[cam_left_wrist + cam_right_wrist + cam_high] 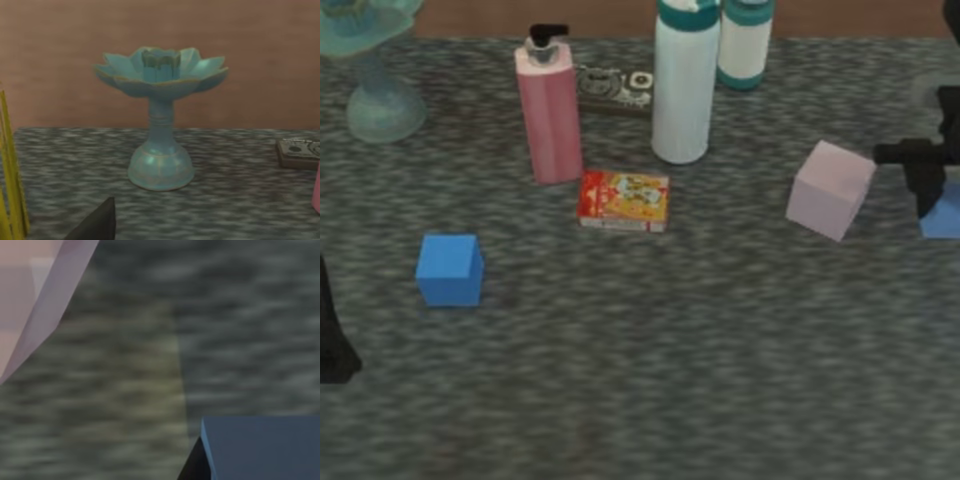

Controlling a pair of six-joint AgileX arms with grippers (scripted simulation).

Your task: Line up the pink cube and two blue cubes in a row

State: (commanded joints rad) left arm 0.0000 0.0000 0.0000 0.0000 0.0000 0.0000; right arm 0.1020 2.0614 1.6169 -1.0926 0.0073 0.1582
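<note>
Close under the right gripper point(927, 190) lay the smaller light-blue matte cube point(943, 212), at the table's right edge; whether its fingers gripped it I could not tell. Just left sat the large pale lilac-pink matte cube point(830, 188); the saturated blue matte cube point(450, 269) lay far left, nearer the parked left arm.

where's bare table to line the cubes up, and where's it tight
The table's near half is bare, from the blue cube rightward, below the red card box. Also bare: between the box and the pink cube. Crowded: the far edge, around the pump bottle and white bottles, and the right edge by the right gripper.
</note>
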